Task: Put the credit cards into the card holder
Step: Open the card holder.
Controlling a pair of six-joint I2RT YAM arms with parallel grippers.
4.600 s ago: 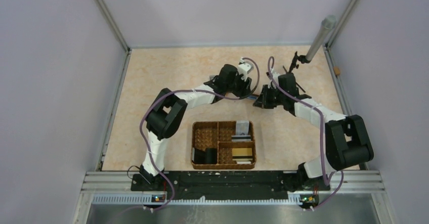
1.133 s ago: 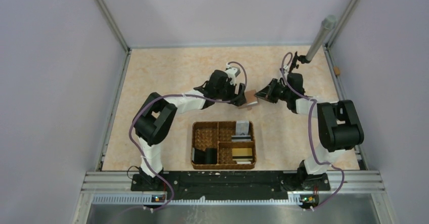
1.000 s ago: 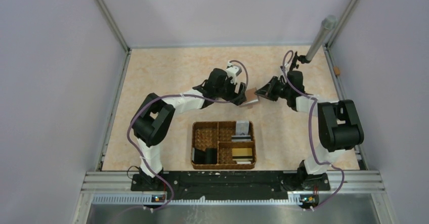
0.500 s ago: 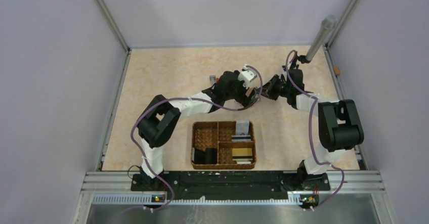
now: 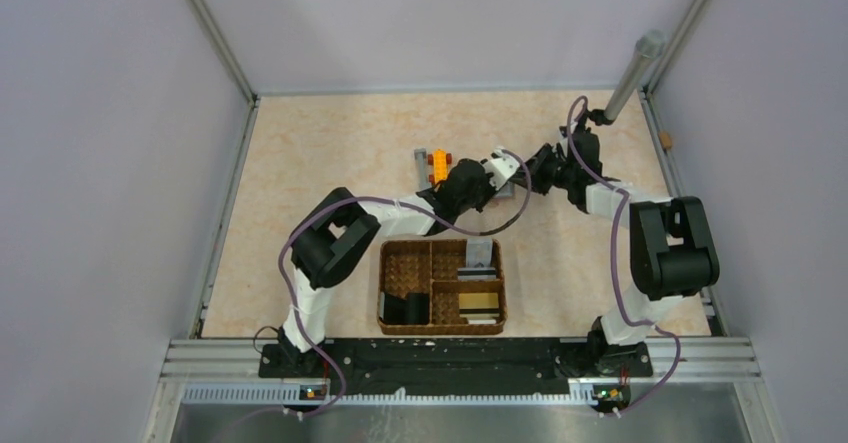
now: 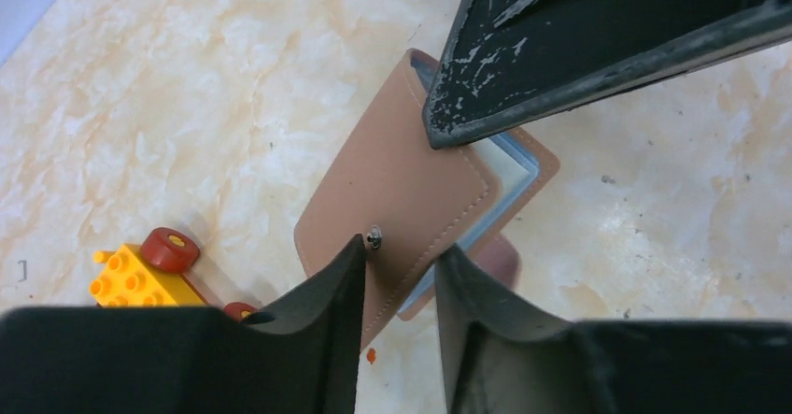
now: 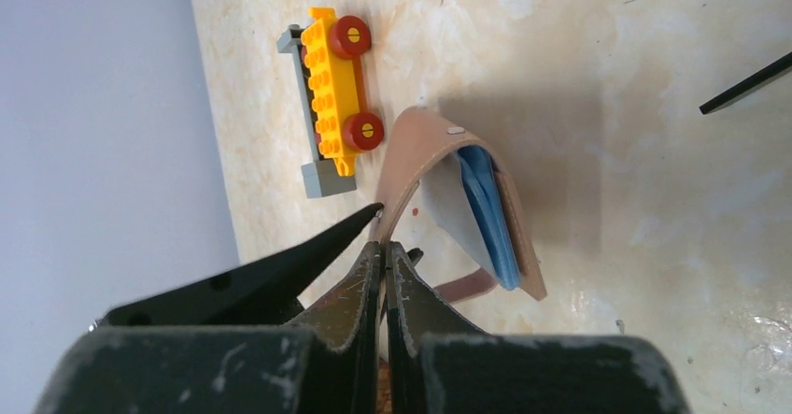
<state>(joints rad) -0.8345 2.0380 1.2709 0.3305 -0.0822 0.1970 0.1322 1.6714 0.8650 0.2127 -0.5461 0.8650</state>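
Observation:
The brown card holder point(image 7: 411, 157) hangs half open above the table, light blue inside point(image 7: 481, 204), with a snap stud point(image 6: 374, 237) on its flap. My right gripper point(image 7: 385, 244) is shut on the flap's edge. My left gripper point(image 6: 400, 246) is open, its fingers point(image 6: 332, 283) either side of the same flap's lower edge. In the top view both grippers meet, left point(image 5: 508, 181) and right point(image 5: 532, 179), hiding the holder. A grey card point(image 5: 480, 253) and a gold card point(image 5: 480, 300) lie in the woven basket point(image 5: 395, 263).
A yellow toy brick car with red wheels point(image 5: 432, 166) point(image 7: 336, 87) lies just left of the holder. A black block point(image 5: 405, 309) sits in the basket's near left compartment. A grey post point(image 5: 632, 73) stands at the back right.
My left gripper has turned but hardly shifted at the holder. The toy car, hidden under the left arm before, now shows. The right gripper has moved.

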